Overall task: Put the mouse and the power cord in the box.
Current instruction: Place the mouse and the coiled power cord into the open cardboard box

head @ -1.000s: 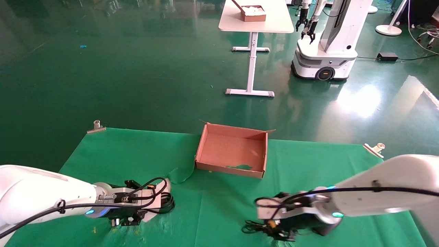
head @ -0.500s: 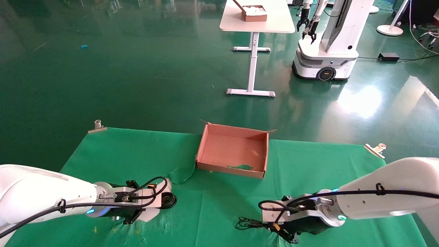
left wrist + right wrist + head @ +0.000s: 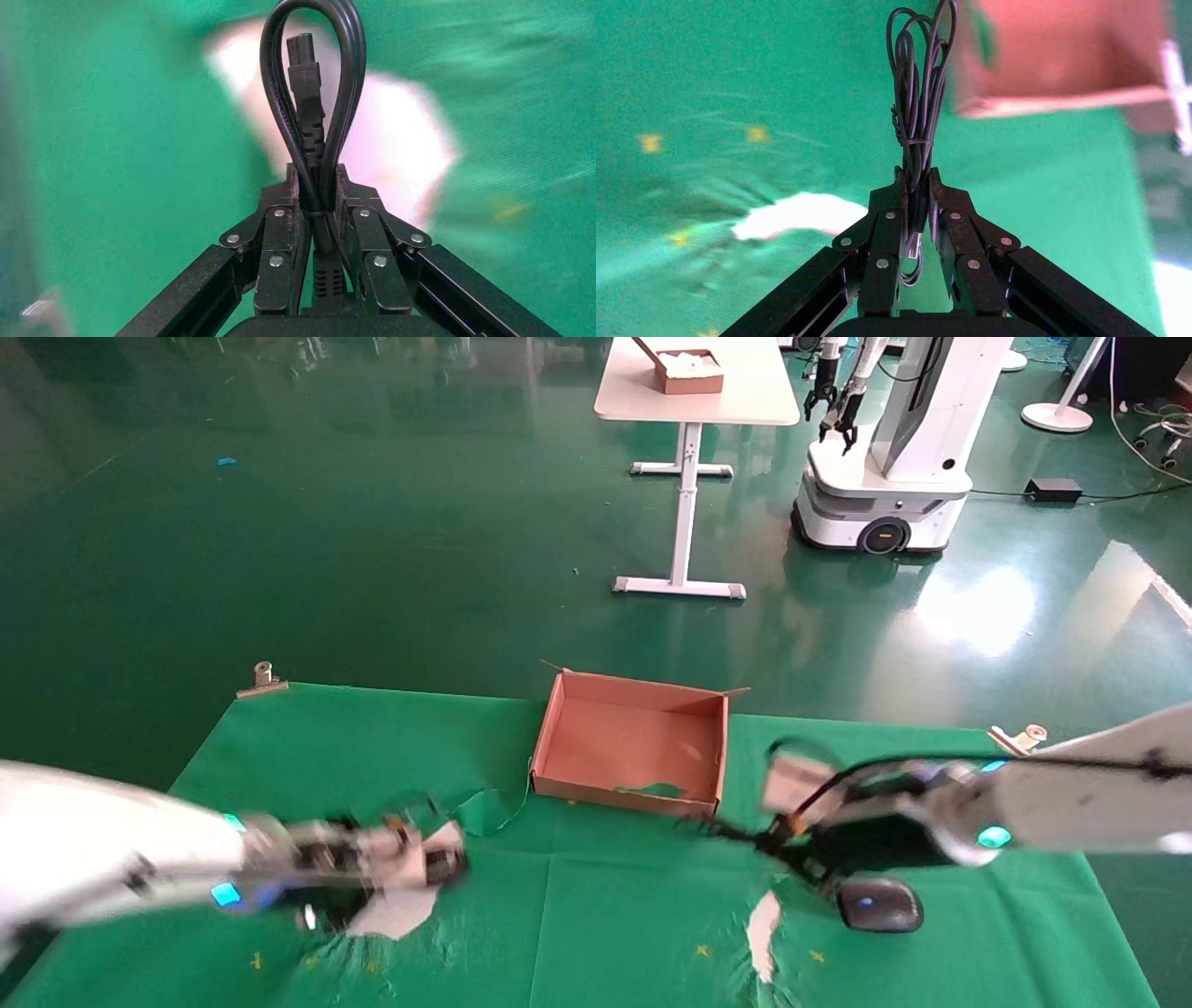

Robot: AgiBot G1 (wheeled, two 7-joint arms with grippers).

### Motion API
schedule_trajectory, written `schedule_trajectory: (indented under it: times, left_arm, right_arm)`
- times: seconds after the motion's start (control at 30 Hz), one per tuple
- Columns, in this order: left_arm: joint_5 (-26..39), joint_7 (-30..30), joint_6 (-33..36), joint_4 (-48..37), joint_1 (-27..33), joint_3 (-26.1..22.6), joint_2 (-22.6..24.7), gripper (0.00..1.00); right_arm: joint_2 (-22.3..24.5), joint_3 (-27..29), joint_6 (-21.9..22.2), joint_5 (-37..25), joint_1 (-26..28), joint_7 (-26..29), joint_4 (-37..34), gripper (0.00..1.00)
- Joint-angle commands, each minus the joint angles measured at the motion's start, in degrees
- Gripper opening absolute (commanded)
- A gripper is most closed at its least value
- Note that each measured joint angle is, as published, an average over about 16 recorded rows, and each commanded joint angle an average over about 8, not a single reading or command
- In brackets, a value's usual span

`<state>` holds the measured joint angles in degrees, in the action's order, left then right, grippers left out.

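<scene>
Jaws: left gripper (image 3: 314, 203) clamped on power cord (image 3: 313, 105); right gripper (image 3: 916, 200) clamped on the cable of the mouse (image 3: 878, 904). Mouse dangles beside box (image 3: 559, 719).

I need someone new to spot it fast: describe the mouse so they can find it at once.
Start at the green-covered table with the brown box at its far edge. Nearer the robot and right of the box, the right gripper is shut on a bundle of thin black cable. The mouse hangs from that cable below the arm: a black oval, unlike the thick looped power cord in the left gripper.
</scene>
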<state>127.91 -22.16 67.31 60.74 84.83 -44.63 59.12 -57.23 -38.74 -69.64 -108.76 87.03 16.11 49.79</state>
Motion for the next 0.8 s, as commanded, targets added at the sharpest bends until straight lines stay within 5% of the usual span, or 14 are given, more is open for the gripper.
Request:
schedule_trajectory:
  times: [0.03,0.23,0.47,0.63,0.8]
  left_arm:
    - [-1.0,-0.1,0.6,0.1,1.6,1.0,-0.9,0.0]
    - [-10.3,0.8,3.5,2.2,7.0,5.0,0.0,0.0]
    - [-18.7,1.3,2.4,1.5,10.5,7.9,7.5,0.0]
    - [-15.1,6.6,-5.1,-2.0,9.2,5.5,14.3,0.0]
    - [-8.6,16.5,-19.9,-7.8,6.4,-1.9,18.9,0.0]
  right_arm:
    - [1.2,1.0,0.0,0.5,1.1,1.3,-0.1,0.0]
    - [4.4,2.9,1.3,0.3,4.4,3.2,-0.7,0.0]
    - [6.1,4.4,3.7,-0.9,9.3,2.6,-2.8,0.0]
    - [7.0,5.2,3.7,-0.8,12.7,1.3,-4.3,0.0]
    - [8.2,5.9,2.8,-0.3,14.9,1.0,-4.5,0.0]
